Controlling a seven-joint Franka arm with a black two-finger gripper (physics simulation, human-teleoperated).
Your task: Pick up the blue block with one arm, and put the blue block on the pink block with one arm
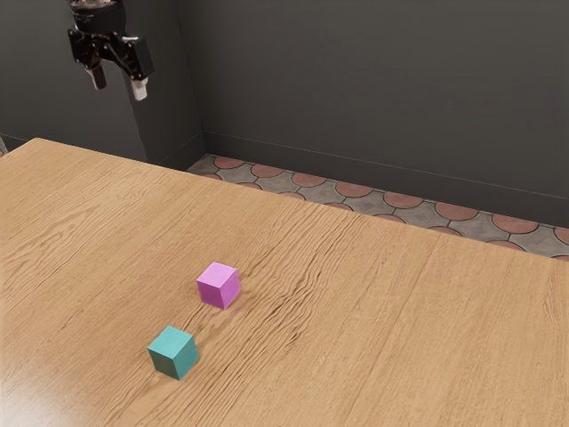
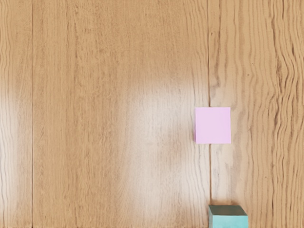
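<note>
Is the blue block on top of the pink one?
No, the blue block rests on the table, apart from the pink block.

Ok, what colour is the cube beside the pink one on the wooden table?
Teal, a blue-green; the small teal cube shows best in the exterior view.

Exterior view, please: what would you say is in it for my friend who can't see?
A blue block and a pink block sit apart on a wooden table, the pink one just behind the blue. The black gripper hangs open and empty high at the exterior view's upper left.
</note>
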